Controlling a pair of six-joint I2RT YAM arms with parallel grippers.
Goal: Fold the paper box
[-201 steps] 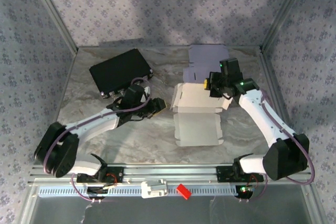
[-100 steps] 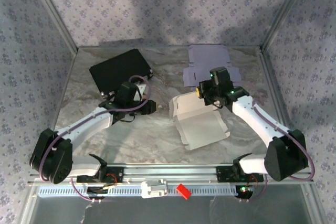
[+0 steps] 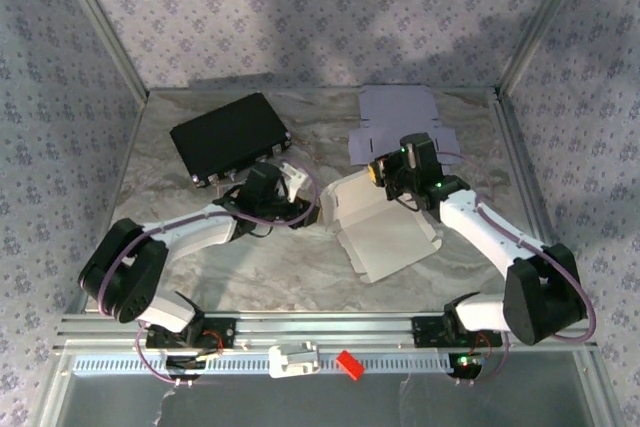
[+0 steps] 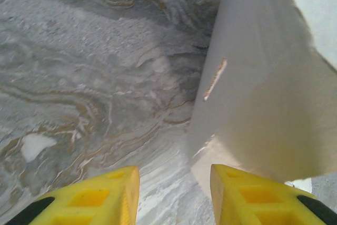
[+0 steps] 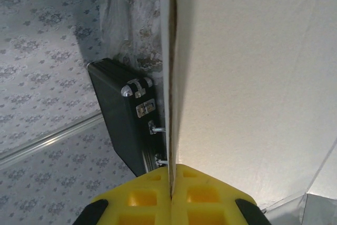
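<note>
Nearest, on the bare tabletop (image 3: 270, 257): the paper box (image 3: 385, 232) sits to the right of the black case (image 3: 228, 135) and a little nearer the arm bases than it.

- A second ago the box lay square to the tabletop edge. Now it is swung round, one corner pointing at the bases, and its raised wall faces the case.
- Left claw (image 3: 293, 182) is still in the gap between case and box. From its wrist, jaws partly open (image 4: 174, 193), nothing between them; the box wall (image 4: 263, 104) stands just ahead of one finger. They look a touch narrower than before.
- Right claw (image 3: 385, 175) has travelled toward the case, dragging the box with it. Its wrist view shows it clamped tight (image 5: 171, 183) on a thin upright box panel (image 5: 253, 77), with the case (image 5: 124, 114) beyond.
- Farthest, right of the case: lilac sheet (image 3: 400, 112), unmoved.

Reading: the right arm turned the box to present its side wall to the left claw. No fold is closed yet. Likely next comes a pinch or push on that wall by the left claw. Risk: the thin panel could buckle under the right grip.
</note>
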